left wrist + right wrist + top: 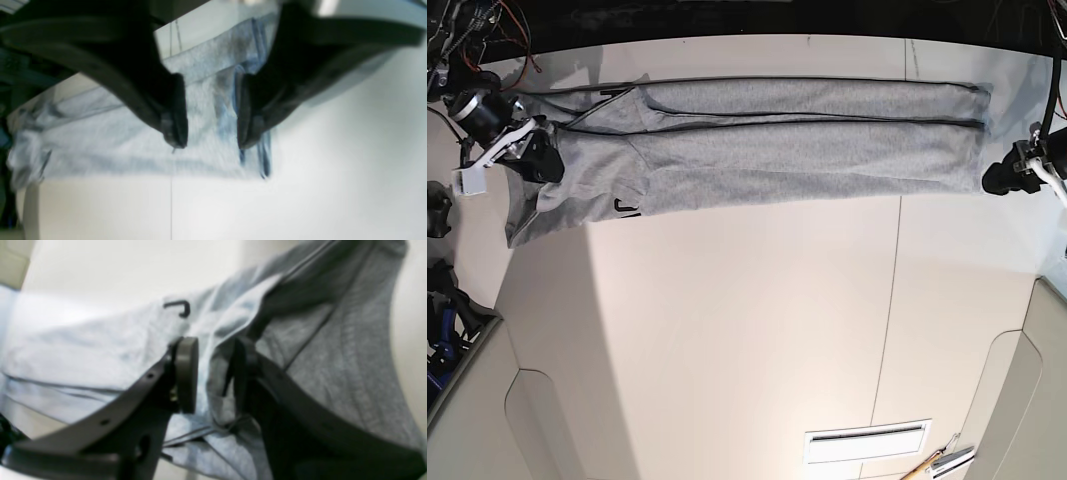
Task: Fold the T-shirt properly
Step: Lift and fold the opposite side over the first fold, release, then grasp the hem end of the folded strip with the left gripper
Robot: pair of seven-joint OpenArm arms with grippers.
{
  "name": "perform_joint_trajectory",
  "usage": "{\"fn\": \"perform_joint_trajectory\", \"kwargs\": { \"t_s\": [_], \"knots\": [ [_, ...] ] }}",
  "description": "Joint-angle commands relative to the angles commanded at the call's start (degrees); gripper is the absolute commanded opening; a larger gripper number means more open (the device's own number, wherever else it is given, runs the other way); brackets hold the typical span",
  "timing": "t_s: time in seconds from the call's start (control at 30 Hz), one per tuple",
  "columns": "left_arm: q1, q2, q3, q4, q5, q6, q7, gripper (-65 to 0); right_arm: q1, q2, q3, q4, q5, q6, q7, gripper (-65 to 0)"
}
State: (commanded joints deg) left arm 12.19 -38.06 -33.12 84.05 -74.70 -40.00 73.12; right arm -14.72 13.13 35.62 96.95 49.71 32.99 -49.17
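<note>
Right gripper at the base view's left, dark fingers closed on a fold at the T-shirt's left end — wrist view confirms it, grey cloth bunched and pinched between both pads. Fabric behind the pinch soft with blur; only a black hooked fragment of lettering readable there, and another scrap of print near the lower hem in the base view. Shirt itself stretched long and narrow across the far side of the white table, folded lengthwise, seams running left to right, far edge lying close to the table's back edge. Wide bare tabletop on the near side. At the right, left gripper just off the shirt's right end, fingers spread apart with nothing between them, hovering over the cloth's edge; wrist picture badly smeared, hem detail unclear. Arm body cut off by the frame.
</note>
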Motion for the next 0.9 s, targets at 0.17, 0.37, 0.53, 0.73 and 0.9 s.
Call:
{"fn": "perform_joint_trajectory", "kwargs": {
  "t_s": [0.17, 0.37, 0.53, 0.73, 0.9],
  "knots": [
    [2.99, 0.68, -6.56, 0.0, -2.71, 0.0, -0.04, -33.6, 0.63, 0.02, 4.83, 3.23, 2.36, 0.31, -0.55, -46.5],
    [4.35, 3.65, -9.64, -0.02, -2.86, 0.0, -0.76, -33.3, 5.35, -0.92, 2.71, 1.62, -2.86, 0.44, 3.1, -65.0],
    [4.42, 8.13, -9.6, -0.07, 2.97, 0.0, -4.52, -23.2, 6.71, -1.07, -2.25, -6.21, -8.79, 0.44, 4.9, -65.0],
    [7.74, 11.04, -8.83, -0.07, 2.95, 0.0, -5.68, -22.8, 6.62, -1.07, -2.54, -13.68, -9.64, 0.44, 5.68, -65.0],
    [8.35, 12.68, -6.43, -0.07, 9.42, 0.0, -8.9, -22.8, 6.62, -1.09, -2.54, -13.73, -6.03, 0.44, 5.64, -65.0]
  ]
}}
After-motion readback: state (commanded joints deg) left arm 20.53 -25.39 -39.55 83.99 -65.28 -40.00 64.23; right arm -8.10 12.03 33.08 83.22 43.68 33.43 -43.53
